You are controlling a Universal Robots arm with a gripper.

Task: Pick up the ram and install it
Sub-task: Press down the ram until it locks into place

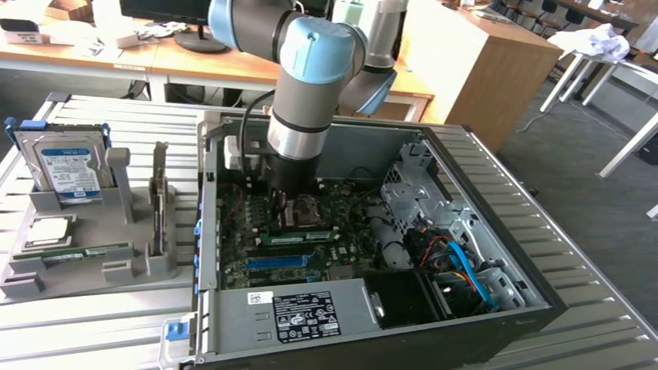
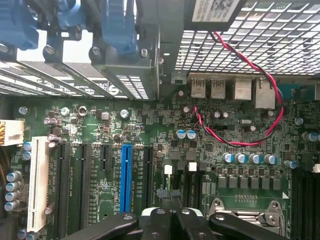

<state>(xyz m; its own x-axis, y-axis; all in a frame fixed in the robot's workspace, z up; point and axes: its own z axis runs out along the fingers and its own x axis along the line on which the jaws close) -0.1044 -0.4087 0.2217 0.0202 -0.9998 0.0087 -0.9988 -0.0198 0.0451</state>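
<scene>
Your gripper point(image 2: 170, 194) is fully closed, its two fingers point(image 2: 161, 210) pressed together with nothing showing between them. It holds nothing. In the exterior view the arm reaches down into the open computer case point(image 1: 514, 254), and the fingertips hang close over the motherboard point(image 2: 150, 130), with no contact you could confirm.

The ram point(image 1: 298, 236), a narrow green stick, stands on edge in a slot on the board just beside the fingers, on the side toward the power supply point(image 1: 298, 316). It is apart from the fingers, not touching them. It looks level along its length, though you cannot tell whether it is fully seated. A long blue card slot lies just past the ram, farther from the fingers.

In the wrist view, the metal processor socket point(image 2: 245, 215) sits right next to the fingertips on one side. The long blue card slot point(image 2: 126, 177) lies near them on the other side, and the white slot point(image 2: 37, 190) is farther out beyond it. A twisted red and black wire point(image 2: 235, 50) loops across the board ahead of the fingers, near the rear ports point(image 2: 220, 87).

Well apart from the fingers, outside the case, a grey holder point(image 1: 92, 270) carries a hard drive point(image 1: 67, 166), a square silver chip point(image 1: 49, 231), an upright dark card point(image 1: 159, 200) and a second green stick point(image 1: 88, 250) lying low in its groove.
</scene>
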